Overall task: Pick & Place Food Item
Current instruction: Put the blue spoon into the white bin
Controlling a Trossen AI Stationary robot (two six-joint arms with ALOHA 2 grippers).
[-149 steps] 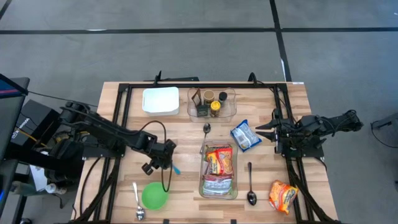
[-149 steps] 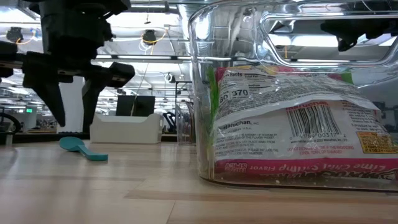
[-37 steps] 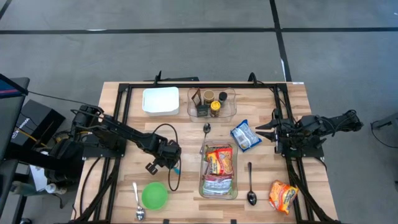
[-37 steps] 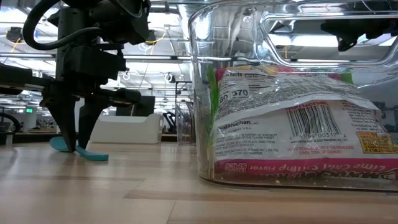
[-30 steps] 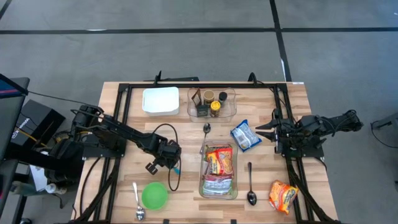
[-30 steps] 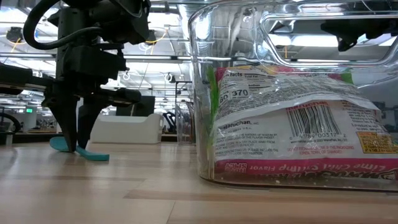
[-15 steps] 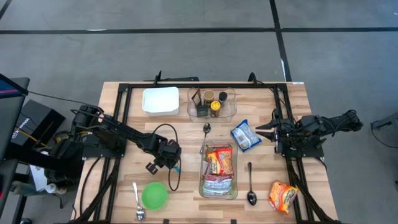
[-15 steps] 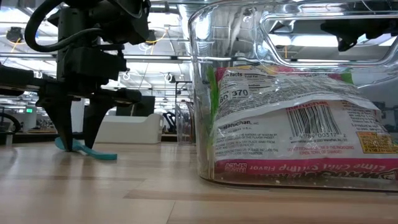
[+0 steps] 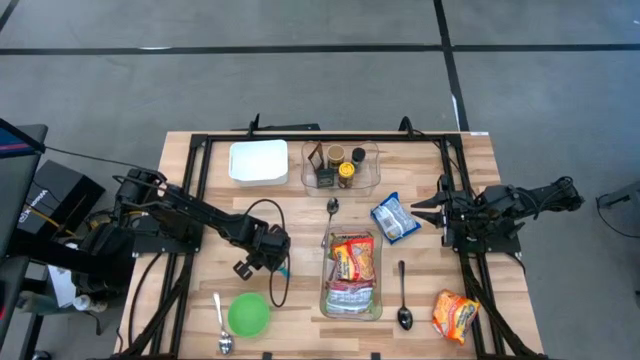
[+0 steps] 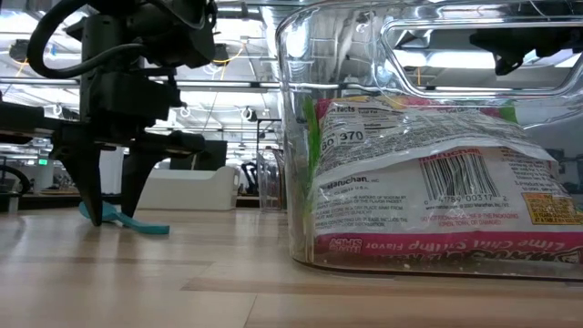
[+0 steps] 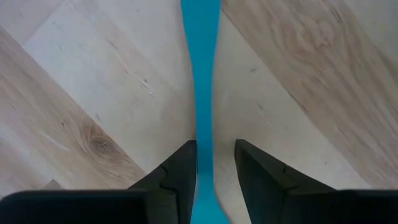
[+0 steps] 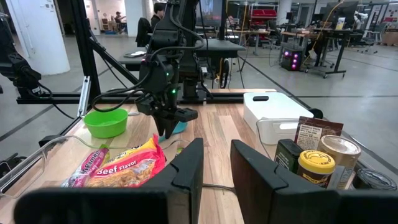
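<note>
Down at the table, left gripper (image 11: 213, 165) straddles the teal spoon (image 11: 201, 74), fingers slightly parted, handle between them, apparently ungripped. Right gripper (image 12: 212, 163) waits narrowly open, empty, by the blue packet (image 9: 395, 217). Next, likely: close and lift, or clear off.

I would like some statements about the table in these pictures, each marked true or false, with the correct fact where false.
1. The left gripper stands over the teal spoon, its fingers on either side of the handle. True.
2. The green bowl holds a noodle packet. False: it looks empty; noodle packets lie in the clear container.
3. The right gripper holds the blue packet. False: it is beside the packet, holding nothing.
4. A metal spoon lies between the clear container and the orange packet. True.
5. The white bin is stacked on the jars tray. False: they sit side by side.
</note>
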